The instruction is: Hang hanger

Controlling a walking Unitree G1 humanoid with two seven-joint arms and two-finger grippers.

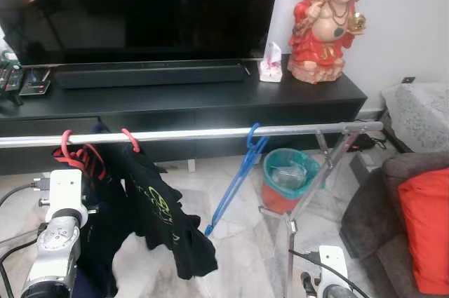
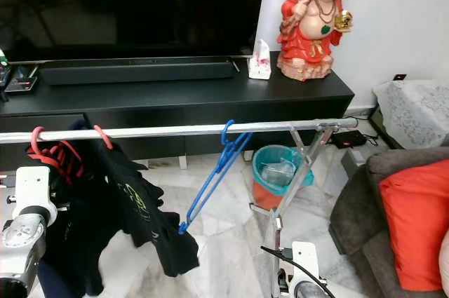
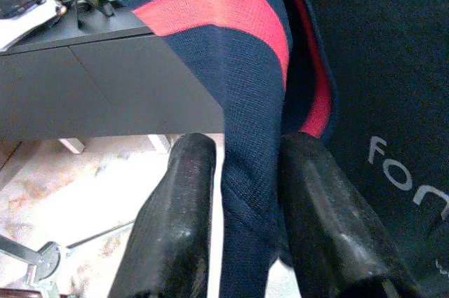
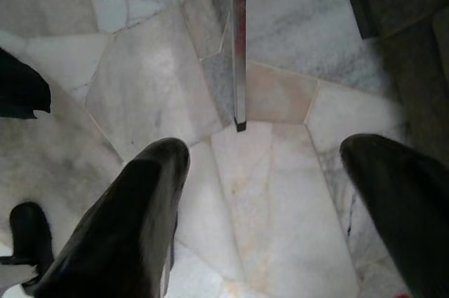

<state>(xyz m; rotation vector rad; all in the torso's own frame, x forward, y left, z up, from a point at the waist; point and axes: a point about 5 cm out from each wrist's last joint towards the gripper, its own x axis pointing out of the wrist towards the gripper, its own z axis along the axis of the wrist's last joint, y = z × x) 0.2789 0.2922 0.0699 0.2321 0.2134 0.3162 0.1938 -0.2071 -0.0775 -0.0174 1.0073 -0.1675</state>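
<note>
A black TV console [image 1: 210, 98] backs the silver rail [image 1: 189, 133], where the blue hanger [image 1: 235, 179] hangs beside dark garments [image 1: 154, 207]. Left gripper [image 3: 242, 172] jaws stand partly open around the navy-red cloth [image 3: 238, 66]; right gripper [image 4: 270, 193] jaws gape wide over marble floor [image 4: 280, 87].

Red hangers [image 1: 77, 154] (mostly hidden under dark garments [image 1: 151, 207])

A pale marble floor [image 1: 238, 242] runs under a long black TV cabinet [image 1: 210, 102] against a white wall [image 1: 407, 10]. A dark television [image 1: 133, 3] and soundbar [image 1: 151, 73] sit on the cabinet beside a red laughing-Buddha statue [image 1: 324, 21] and tissue pack [image 1: 270, 63]. A grey sofa [image 1: 375, 217] holds a red cushion [image 1: 426, 235]; a teal bin [image 1: 289, 175] stands nearby.
</note>
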